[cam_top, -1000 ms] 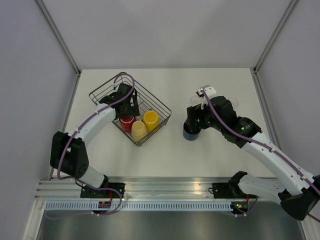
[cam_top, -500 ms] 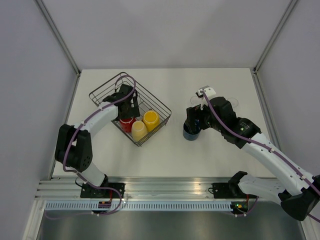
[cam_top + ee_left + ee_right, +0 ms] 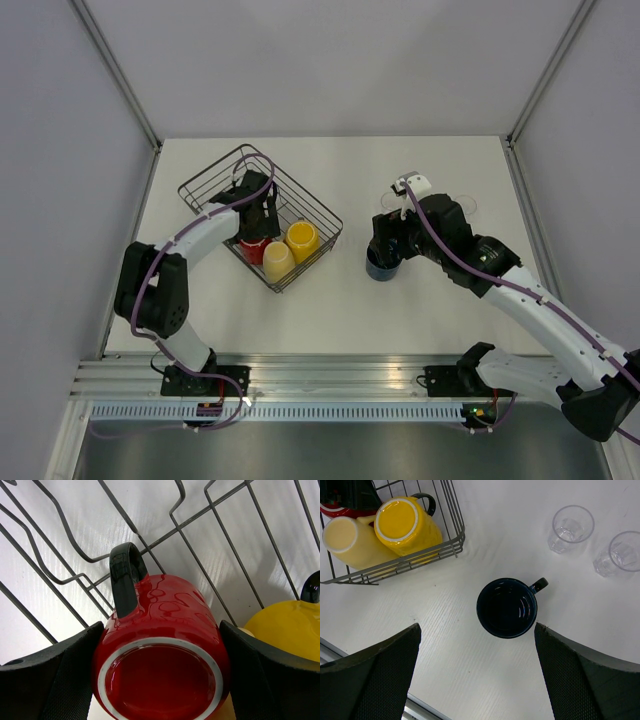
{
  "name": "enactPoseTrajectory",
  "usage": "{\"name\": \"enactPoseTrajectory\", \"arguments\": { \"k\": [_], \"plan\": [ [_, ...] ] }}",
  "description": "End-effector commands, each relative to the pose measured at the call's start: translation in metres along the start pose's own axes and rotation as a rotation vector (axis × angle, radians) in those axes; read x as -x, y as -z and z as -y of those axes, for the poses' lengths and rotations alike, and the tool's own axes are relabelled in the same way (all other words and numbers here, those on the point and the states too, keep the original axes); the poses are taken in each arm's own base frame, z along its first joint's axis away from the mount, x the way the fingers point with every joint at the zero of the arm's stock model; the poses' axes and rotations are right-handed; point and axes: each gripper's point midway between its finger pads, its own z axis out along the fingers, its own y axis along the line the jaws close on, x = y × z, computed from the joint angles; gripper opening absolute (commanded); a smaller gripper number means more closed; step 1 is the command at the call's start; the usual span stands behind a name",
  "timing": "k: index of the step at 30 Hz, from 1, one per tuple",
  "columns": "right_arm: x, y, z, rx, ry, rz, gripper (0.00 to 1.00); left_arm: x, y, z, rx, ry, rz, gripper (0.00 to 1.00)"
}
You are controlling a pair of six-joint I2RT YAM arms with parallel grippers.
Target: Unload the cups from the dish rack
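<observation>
A: In the dish rack (image 3: 208,185), what does the left arm have?

B: The left pincer (image 3: 160,680) is down inside the wire basket, closed around the red mug (image 3: 162,645). A black finger (image 3: 50,680) presses against each side of the mug's body. The mug's dark handle points away from the camera, toward the rack's wires. A round end ringed in white faces the lens.

A: What else sits in the rack?

B: Two more mugs, in the corner nearest the arms. The orange-yellow mug (image 3: 405,522) and the pale cream-yellow mug (image 3: 350,542) lie side by side, touching, each with a round end turned upward. The red mug is just beside them, on their left side.

A: And the right arm?

B: The right pincer (image 3: 477,680) hangs above the white table (image 3: 445,605) with its fingers spread wide, gripping nothing. Below it stands the dark blue mug (image 3: 506,607), upright, with its mouth open to the camera and its handle pointing toward the far right. The mug is outside the rack, near its right-hand corner but apart from it.

A: Any glasses?

B: Yes. A clear glass tumbler (image 3: 572,527) and a second tumbler (image 3: 622,555) stand upright on the table beyond the blue mug. They are close together without touching, and well apart from the rack.
</observation>
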Motion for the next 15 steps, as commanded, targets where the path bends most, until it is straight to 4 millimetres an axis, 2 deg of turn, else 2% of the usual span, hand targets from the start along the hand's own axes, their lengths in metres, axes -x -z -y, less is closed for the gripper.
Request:
{"name": "enactPoseTrajectory", "arguments": {
  "k": [1, 2, 3, 5, 6, 7, 15],
  "plan": [
    [0.007, -0.001, -0.004, 0.016, 0.011, 0.029, 0.98, 0.01, 0.012, 0.007, -0.06, 0.016, 0.032, 0.54],
    [0.007, 0.0, -0.003, 0.015, 0.01, 0.029, 0.98, 0.011, 0.015, 0.007, -0.065, 0.016, 0.038, 0.48],
    [0.008, 0.0, -0.004, 0.017, 0.011, 0.03, 0.98, 0.015, 0.02, 0.008, -0.074, 0.02, 0.053, 0.34],
    [0.009, 0.0, -0.004, 0.017, 0.012, 0.035, 0.98, 0.019, 0.026, 0.008, -0.084, 0.023, 0.064, 0.21],
    [0.009, 0.0, -0.003, 0.016, 0.011, 0.036, 0.98, 0.022, 0.031, 0.008, -0.091, 0.026, 0.076, 0.08],
    [0.009, 0.0, -0.003, 0.016, 0.011, 0.036, 0.98, 0.022, 0.033, 0.008, -0.096, 0.025, 0.077, 0.04],
    [0.011, 0.001, -0.003, 0.014, 0.011, 0.042, 0.98, 0.037, 0.054, 0.011, -0.132, 0.025, 0.119, 0.02]
  ]
}}
